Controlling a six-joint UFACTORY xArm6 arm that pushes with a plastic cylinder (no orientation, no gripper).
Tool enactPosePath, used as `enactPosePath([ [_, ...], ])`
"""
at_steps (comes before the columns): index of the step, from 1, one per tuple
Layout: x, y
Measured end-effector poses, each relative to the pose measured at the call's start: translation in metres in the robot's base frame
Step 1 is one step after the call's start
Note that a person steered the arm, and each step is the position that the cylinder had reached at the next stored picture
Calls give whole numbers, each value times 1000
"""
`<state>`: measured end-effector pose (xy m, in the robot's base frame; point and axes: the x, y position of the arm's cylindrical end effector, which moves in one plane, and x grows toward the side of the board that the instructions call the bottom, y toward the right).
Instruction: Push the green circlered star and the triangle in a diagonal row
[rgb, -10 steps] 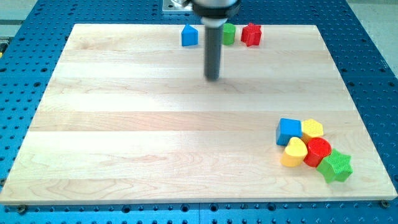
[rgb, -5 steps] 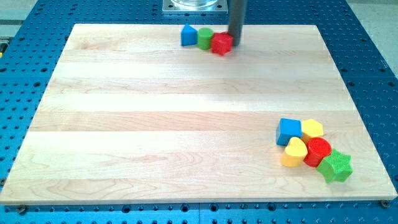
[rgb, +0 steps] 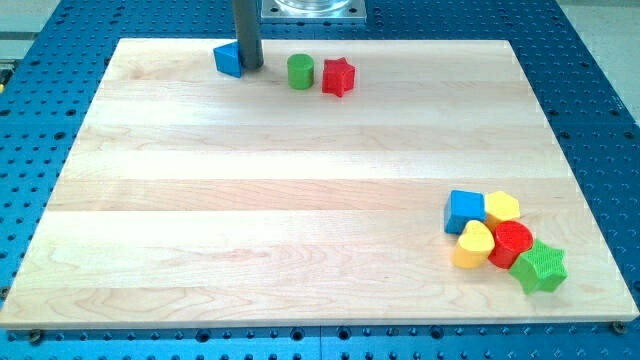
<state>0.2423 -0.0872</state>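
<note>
A green circle block (rgb: 300, 71) and a red star block (rgb: 339, 76) sit side by side near the view's top, the star slightly lower and to the right. A blue triangle block (rgb: 228, 59) sits to their left at the board's top edge. My tip (rgb: 250, 66) touches the blue triangle's right side, between it and the green circle. The rod rises straight up out of the view.
A cluster sits at the view's lower right: a blue square block (rgb: 465, 210), a yellow block (rgb: 502, 208), a yellow heart block (rgb: 474, 245), a red circle block (rgb: 513, 243) and a green star block (rgb: 541, 266). The wooden board (rgb: 300, 200) lies on a blue perforated table.
My tip moved from right of the red star to the blue triangle's right side. The blue triangle slid left. The green circle and red star shifted left and slightly down.
</note>
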Motion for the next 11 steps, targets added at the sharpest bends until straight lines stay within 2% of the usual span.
enactPosePath([
  [2, 17, 79],
  [4, 83, 176],
  [5, 101, 194],
  [6, 80, 190],
  [7, 81, 215],
  [9, 167, 265],
  [10, 212, 259],
  [11, 215, 252],
])
